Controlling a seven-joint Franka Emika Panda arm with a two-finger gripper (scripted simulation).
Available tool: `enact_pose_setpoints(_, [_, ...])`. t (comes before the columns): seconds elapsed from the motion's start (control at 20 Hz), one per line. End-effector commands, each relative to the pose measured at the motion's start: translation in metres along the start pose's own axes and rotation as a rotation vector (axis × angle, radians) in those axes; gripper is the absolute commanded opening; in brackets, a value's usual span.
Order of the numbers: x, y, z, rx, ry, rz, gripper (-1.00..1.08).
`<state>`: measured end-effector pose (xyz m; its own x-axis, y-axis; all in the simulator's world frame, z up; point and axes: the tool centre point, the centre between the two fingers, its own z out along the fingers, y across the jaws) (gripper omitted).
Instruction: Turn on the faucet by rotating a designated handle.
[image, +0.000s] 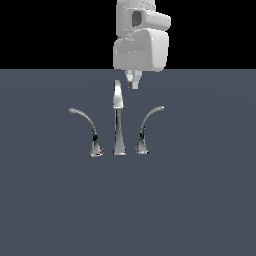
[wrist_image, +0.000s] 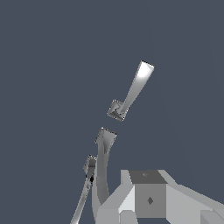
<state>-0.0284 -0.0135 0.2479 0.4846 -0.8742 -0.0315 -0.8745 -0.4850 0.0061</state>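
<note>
Handle: slim chrome lever on a flared base, right of the spout in the exterior view; tip arcs rightward.
Faucet: shiny three-piece set; mirror lever on the left.
Gripper: above and behind the spout top, apart from the handle, which lies lower and rightward; fingers close together, empty.
Surface: flat matte slate-blue.

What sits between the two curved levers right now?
The tall central spout stands between the left-sweeping lever and the handle, clearest in the exterior view.

Arm cut off at exterior top | gripper fingertips tiny, gap unreadable | wrist view: one lever runs off frame
</note>
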Motion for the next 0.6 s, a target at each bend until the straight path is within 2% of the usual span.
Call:
enact_pose_setpoints(0.0, [0.017, -0.008, 0.014, 0.003, 0.006, 0.074, -1.00])
enact_pose_setpoints(0.55, [0.084, -0.025, 0.062, 0.009, 0.026, 0.337, -1.00])
